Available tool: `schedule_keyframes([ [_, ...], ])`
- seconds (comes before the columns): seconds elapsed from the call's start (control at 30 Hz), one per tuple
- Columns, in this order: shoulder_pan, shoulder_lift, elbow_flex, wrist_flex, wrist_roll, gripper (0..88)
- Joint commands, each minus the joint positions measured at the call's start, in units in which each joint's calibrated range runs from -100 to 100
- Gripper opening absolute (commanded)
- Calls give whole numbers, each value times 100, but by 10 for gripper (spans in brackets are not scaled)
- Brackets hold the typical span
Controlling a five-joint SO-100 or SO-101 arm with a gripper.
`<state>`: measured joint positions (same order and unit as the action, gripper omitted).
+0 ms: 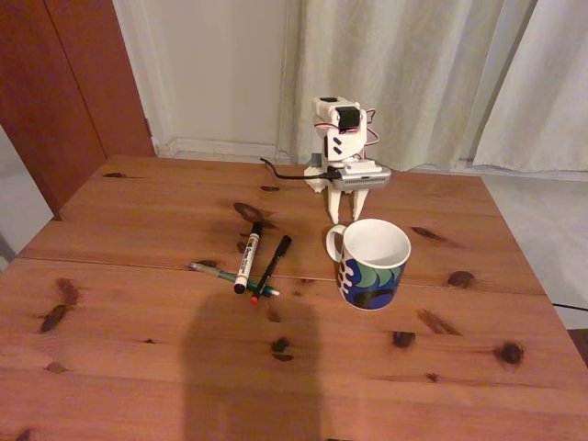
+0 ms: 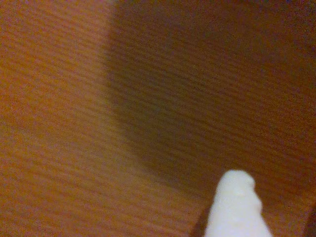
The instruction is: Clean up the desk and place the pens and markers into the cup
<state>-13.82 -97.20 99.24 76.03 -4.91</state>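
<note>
- Three pens and markers lie loose on the desk, left of centre in the fixed view, crossing one another near the seam line.
- White marker: black cap pointing away from the camera, barrel angled slightly toward the near left.
- Black pen: just right of the marker, red tip at its near end, leaning the same way but more slanted so the two near ends almost meet.
- Teal-green pen: lies crosswise, passing by the near ends of the other two.
- Cup: upright, right of the pens and apart from them, handle on its left side, white inside showing nothing in it.
- Gripper: behind the cup, pointing down at the desk, arm folded low over its base; jaws look close together, but I cannot tell for certain.
- Desk surface: reddish-brown pine, dark knots scattered, a broad shadow across the near edge.
- Room: pale curtains behind the arm, a reddish-brown door panel at upper left.
- Wrist view: blurred wood grain very close, a dark shadow patch, and one white fingertip entering from the bottom edge.
</note>
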Motion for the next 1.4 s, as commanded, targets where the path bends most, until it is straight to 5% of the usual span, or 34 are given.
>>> schedule_keyframes([
  [0.0, 27, -48, 40, 66, 4, 163],
  [0.27, 140, 266, -176, -20, -17, 163],
  [0.6, 196, 2906, -2259, -218, -133, 163],
  [1.07, 1218, 6415, -4342, -1749, -80, 163],
  [1.37, 1982, 8417, -6371, -1723, 177, 163],
])
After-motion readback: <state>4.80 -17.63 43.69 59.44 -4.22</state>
